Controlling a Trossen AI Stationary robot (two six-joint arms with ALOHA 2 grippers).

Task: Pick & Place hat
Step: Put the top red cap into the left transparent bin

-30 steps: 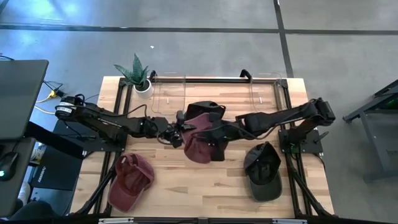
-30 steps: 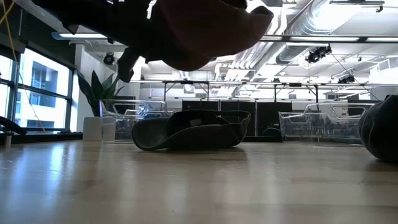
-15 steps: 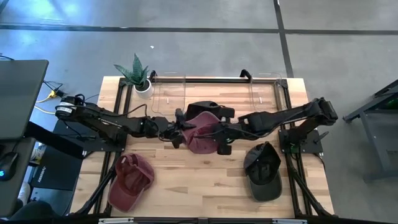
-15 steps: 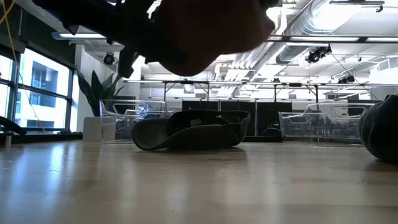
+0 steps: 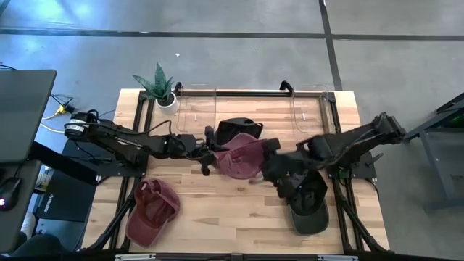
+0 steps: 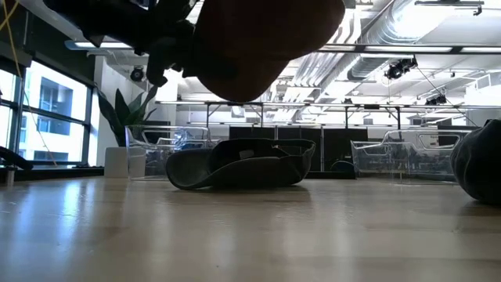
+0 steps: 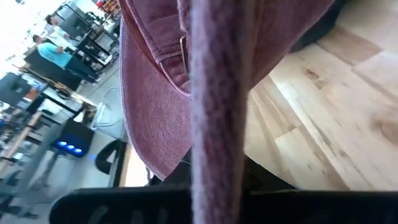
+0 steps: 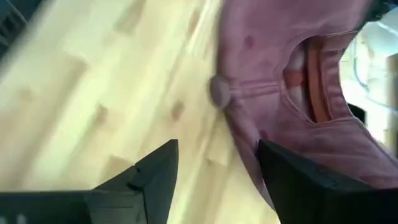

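A maroon hat (image 5: 243,156) hangs above the middle of the table, dark at the top of the low view (image 6: 258,39). My left gripper (image 5: 208,156) is shut on its left end. My right gripper (image 5: 279,176) stands open just right of the hat, nearer the table's front, touching nothing. In its wrist view the hat's crown (image 8: 292,93) with its top button and back strap shows beyond the open fingers, mostly to the right. A black hat (image 5: 235,129) rests on its rim on the table, behind the held one (image 6: 243,164). My left gripper pinches an edge of the maroon hat (image 7: 217,155) at the hat's left end between its two fingers. It comes nearly level from the table's left. The hat reaches out to the right of the fingers, lifted clear of the table.
A second maroon hat (image 5: 152,210) lies at the near left and a dark hat (image 5: 308,199) at the near right. A potted plant (image 5: 161,88) and clear bins (image 5: 199,109) stand along the far edge. Bare wood shows in the near middle.
My right gripper has opened, let go of the maroon hat and drawn back toward the table's right and near edge. My left gripper has stayed in place and rolled its wrist. The hat has turned with it and now hangs from the left gripper alone.
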